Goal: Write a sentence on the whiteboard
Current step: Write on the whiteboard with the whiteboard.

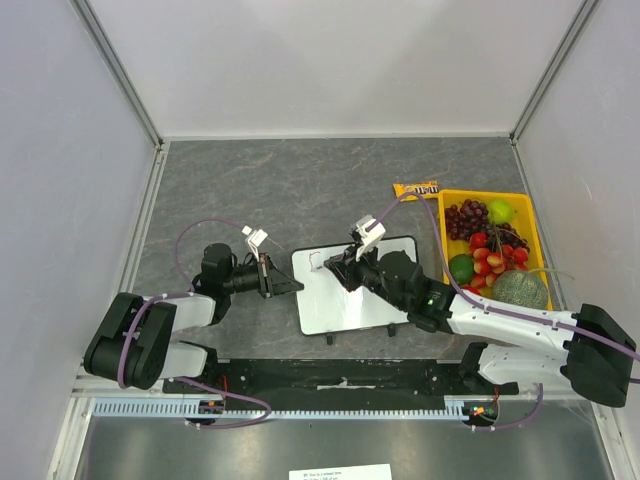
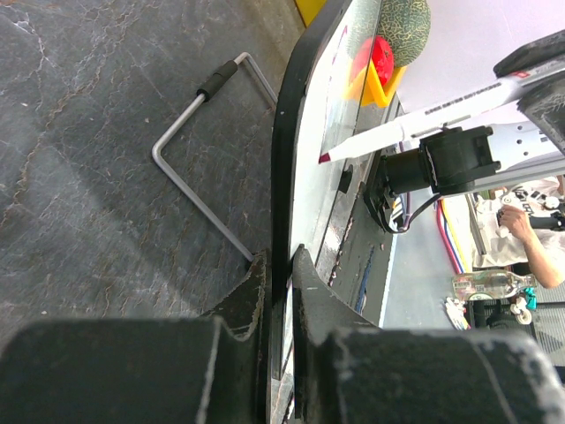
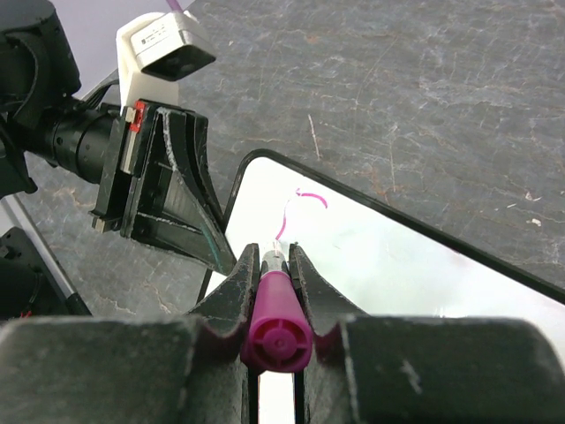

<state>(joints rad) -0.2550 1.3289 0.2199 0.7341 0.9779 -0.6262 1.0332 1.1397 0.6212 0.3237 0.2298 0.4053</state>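
Note:
The whiteboard (image 1: 345, 305) stands propped at a slant on the grey table, mid-front. My left gripper (image 1: 296, 287) is shut on its left edge; the left wrist view shows the black frame (image 2: 284, 168) clamped edge-on between the jaws (image 2: 280, 265). My right gripper (image 1: 345, 270) is shut on a pink-capped marker (image 3: 275, 329), which points down at the board's upper left corner. The white marker body (image 2: 415, 128) slants with its tip on or just off the surface. Of the sentence, only a thin pink stroke with a curved top (image 3: 300, 201) shows on the board (image 3: 406, 256).
A yellow tray (image 1: 480, 193) of fruit, with grapes, limes and a melon, stands at the right. An orange candy packet (image 1: 415, 189) lies behind the board. A bent metal rod with a black sleeve (image 2: 190, 168) props the board up from behind. Enclosure walls surround the table.

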